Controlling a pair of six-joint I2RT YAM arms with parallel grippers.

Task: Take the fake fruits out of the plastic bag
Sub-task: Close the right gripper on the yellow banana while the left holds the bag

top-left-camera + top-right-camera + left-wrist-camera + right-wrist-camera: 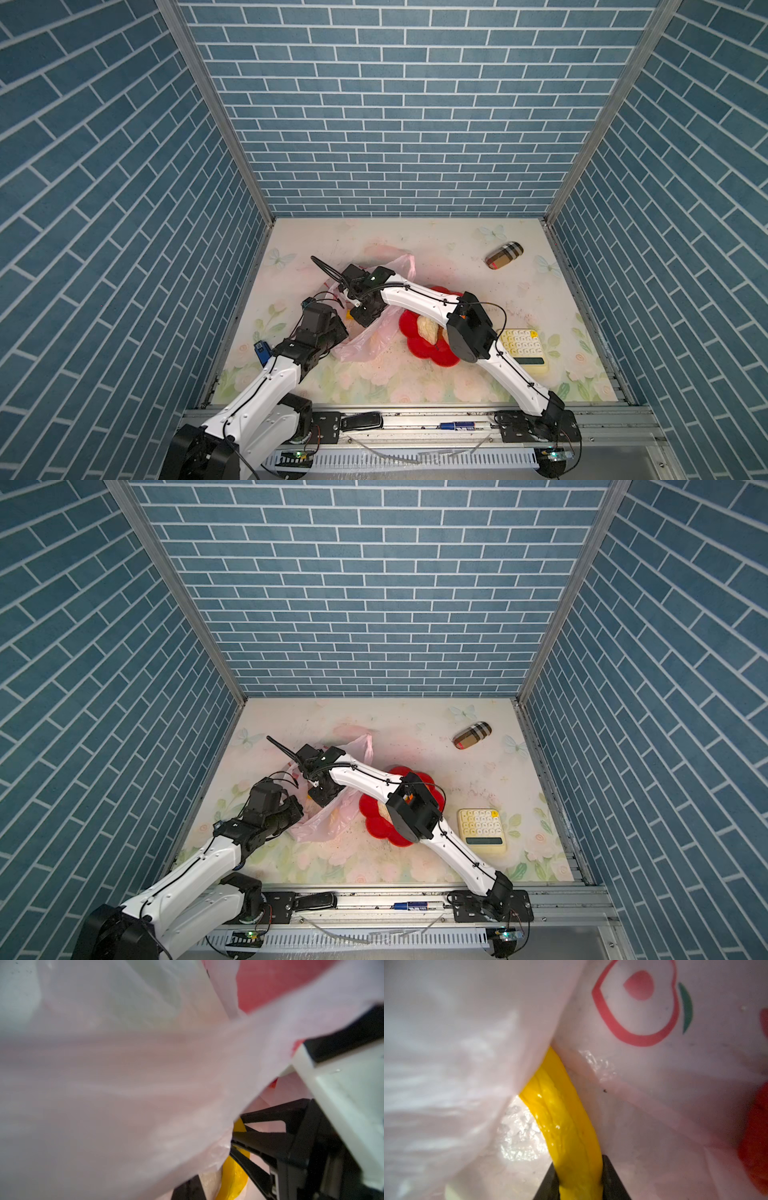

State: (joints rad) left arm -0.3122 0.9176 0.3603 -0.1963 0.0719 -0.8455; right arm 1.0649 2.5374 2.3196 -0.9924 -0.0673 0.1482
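Note:
The pale-pink plastic bag (365, 340) (328, 823) lies crumpled left of the red dish (419, 355). My right gripper (358, 316) (579, 1169) reaches into the bag's mouth and is shut on the yellow banana (562, 1118) (234, 1178), one dark finger on each side of it. My left gripper (338, 332) (300, 808) is shut on the bag's near edge. Stretched film (124, 1084) covers most of the left wrist view, and only part of my left gripper shows there. A cream fruit (428, 328) sits in the dish. Something red (756, 1136) shows blurred through the film.
A plaid case (503, 257) lies at the back right. A cream calculator (523, 347) lies right of the dish, beside the right arm's elbow. A pen (461, 425) and a black object (361, 420) rest on the front rail. Blue brick walls enclose three sides.

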